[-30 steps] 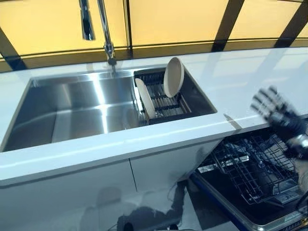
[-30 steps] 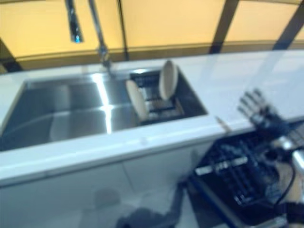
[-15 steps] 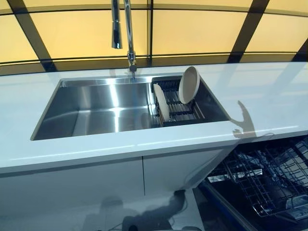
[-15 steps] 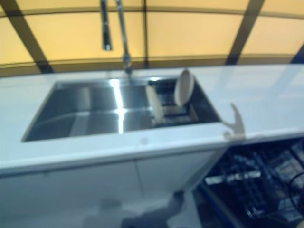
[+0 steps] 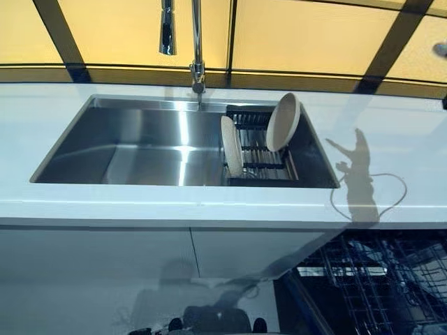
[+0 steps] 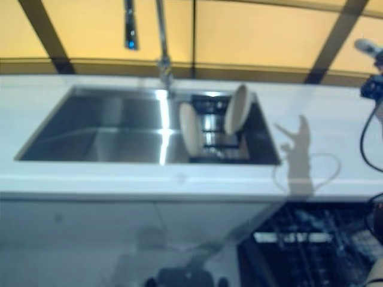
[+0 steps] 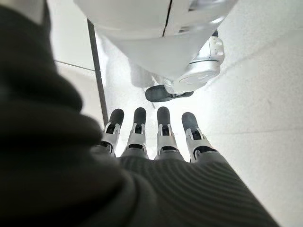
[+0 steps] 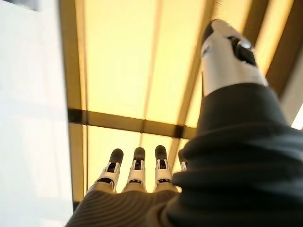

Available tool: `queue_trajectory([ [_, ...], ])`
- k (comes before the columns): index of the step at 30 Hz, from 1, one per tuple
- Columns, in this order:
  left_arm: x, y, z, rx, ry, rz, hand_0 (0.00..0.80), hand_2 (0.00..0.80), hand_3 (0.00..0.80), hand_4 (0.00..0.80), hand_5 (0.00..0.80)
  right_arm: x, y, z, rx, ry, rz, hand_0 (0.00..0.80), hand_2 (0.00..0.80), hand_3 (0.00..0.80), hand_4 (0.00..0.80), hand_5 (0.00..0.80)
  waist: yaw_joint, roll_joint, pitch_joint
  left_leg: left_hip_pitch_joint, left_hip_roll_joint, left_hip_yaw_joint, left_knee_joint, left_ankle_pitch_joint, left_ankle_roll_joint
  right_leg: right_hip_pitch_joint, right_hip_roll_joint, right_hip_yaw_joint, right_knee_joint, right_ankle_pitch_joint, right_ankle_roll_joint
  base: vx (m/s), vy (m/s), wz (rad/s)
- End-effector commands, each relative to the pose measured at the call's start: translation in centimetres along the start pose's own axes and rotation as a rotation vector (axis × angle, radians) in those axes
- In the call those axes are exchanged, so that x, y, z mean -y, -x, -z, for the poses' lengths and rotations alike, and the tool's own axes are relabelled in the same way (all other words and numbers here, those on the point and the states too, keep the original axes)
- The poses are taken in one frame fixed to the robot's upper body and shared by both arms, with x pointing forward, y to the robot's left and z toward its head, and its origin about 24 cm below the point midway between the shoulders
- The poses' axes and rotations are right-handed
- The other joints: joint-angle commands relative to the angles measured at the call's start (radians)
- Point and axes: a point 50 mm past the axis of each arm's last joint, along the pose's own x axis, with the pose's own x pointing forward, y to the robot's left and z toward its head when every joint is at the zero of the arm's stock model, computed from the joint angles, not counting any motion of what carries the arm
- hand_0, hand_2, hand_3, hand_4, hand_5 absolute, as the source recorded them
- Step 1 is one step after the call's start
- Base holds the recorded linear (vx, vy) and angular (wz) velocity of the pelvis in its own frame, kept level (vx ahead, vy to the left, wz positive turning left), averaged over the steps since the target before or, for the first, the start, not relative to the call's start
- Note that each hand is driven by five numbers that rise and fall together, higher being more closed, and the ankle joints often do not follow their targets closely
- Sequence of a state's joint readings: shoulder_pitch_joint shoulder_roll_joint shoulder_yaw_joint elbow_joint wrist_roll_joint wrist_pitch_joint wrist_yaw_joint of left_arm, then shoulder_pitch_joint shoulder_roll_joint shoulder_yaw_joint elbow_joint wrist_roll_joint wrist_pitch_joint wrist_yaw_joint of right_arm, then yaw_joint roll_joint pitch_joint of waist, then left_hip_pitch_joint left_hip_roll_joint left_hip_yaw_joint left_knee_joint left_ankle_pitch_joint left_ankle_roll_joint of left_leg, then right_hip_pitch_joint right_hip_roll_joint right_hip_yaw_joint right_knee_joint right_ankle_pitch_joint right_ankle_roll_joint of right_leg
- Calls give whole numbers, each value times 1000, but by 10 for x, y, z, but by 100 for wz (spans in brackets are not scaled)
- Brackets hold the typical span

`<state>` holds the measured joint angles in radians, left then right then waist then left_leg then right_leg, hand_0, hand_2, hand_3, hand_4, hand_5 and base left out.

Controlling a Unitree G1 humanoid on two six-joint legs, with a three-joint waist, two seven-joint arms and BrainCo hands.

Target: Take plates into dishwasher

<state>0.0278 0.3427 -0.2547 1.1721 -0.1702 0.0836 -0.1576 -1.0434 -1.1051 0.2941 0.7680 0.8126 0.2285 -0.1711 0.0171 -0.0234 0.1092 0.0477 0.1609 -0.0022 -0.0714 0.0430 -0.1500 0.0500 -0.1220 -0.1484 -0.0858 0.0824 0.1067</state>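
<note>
My right hand (image 6: 370,49), fingers straight and empty, is nearer: plates (image 5: 282,122) stand on edge at its 8 o'clock.

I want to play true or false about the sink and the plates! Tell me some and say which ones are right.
1. Two plates stand on edge in the rack inside the sink. True.
2. The right hand is holding a plate. False: its fingers are straight and hold nothing.
3. The rack sits at the right end of the sink. True.
4. The left hand is curled round the faucet. False: its fingers are straight, pointing at the floor, holding nothing.
5. The dishwasher rack shows below the counter, at the right. True.
</note>
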Motion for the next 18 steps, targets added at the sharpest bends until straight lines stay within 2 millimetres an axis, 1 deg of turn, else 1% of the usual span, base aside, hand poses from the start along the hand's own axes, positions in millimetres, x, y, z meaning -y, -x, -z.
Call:
queue_trajectory([
  [1,-28,4,-5,-37,-69,-52,0,0,0,0,0,2,-6,-49,85,54,28,0,0,0,0,0,50,-57,-24,48,-35,-3,-2,-15,42,20,-91,-17,37,18,59,131,39,12],
  [8,-27,5,5,-78,-66,-42,0,0,0,0,0,-6,-10,-56,4,155,0,0,0,0,0,0,55,-63,-29,41,-42,8,-16,-12,39,19,-98,-28,2,41,74,96,-5,7],
  [13,-29,6,11,-109,-51,-50,0,0,0,0,0,-12,-10,-63,-26,184,-4,0,0,0,0,0,55,-68,-26,23,-34,18,-16,-7,32,-7,-96,-20,-1,45,79,44,-27,-1],
  [18,-27,6,15,-131,-59,-47,0,0,0,0,0,-24,-10,-66,-61,216,-48,0,0,0,0,0,58,-69,-20,3,-25,13,-16,4,24,-20,-88,-14,-1,40,77,57,-25,-1],
])
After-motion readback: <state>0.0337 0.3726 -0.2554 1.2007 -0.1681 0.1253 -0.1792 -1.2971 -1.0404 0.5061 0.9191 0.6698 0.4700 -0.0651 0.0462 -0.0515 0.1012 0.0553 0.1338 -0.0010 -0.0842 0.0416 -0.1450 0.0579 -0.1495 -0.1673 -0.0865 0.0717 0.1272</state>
